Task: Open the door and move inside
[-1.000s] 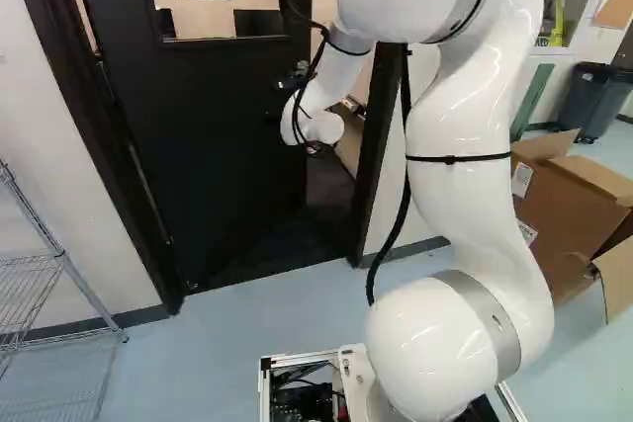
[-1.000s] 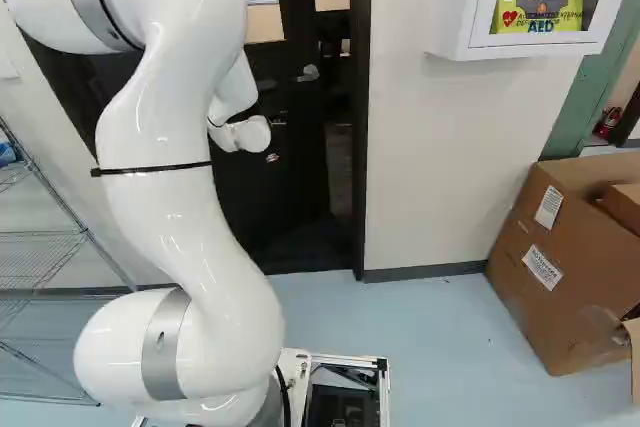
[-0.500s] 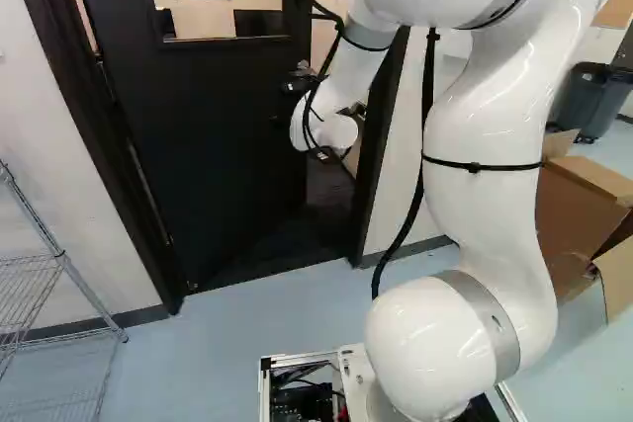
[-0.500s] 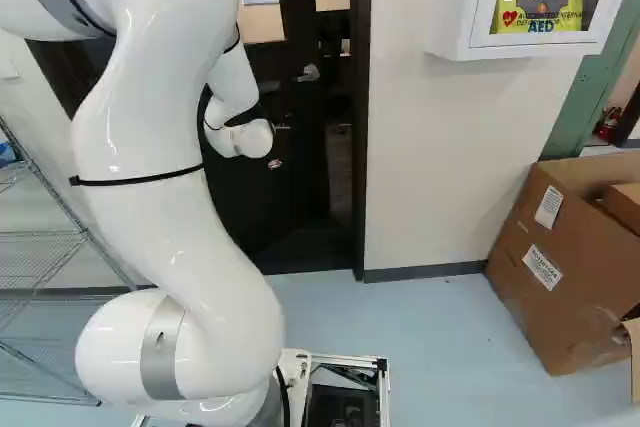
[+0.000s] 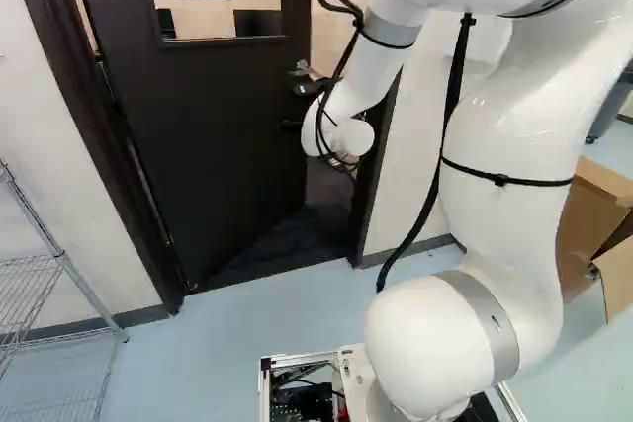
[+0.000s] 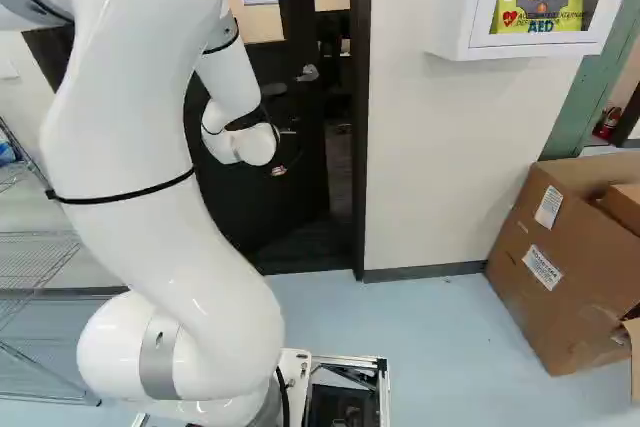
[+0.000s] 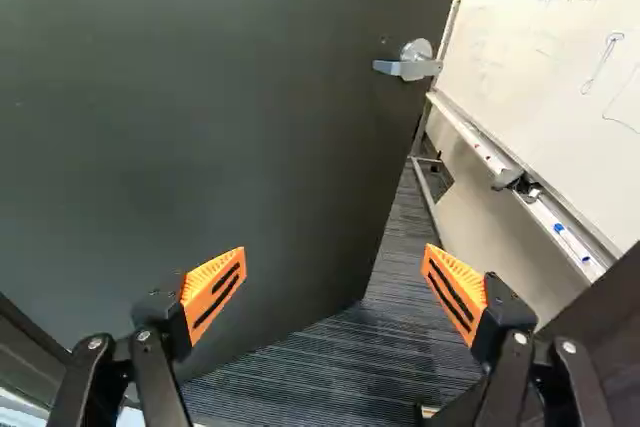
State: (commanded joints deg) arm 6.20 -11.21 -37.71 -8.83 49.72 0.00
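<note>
pale floor lay before the dark door, ajar and unmoved ahead of the gripper, which was spread wide, while the arm had shifted toward the doorway, probably for pushing more.

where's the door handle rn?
Right base view: the silver handle is just right of the arm's wrist, near the free edge of the door.
</note>
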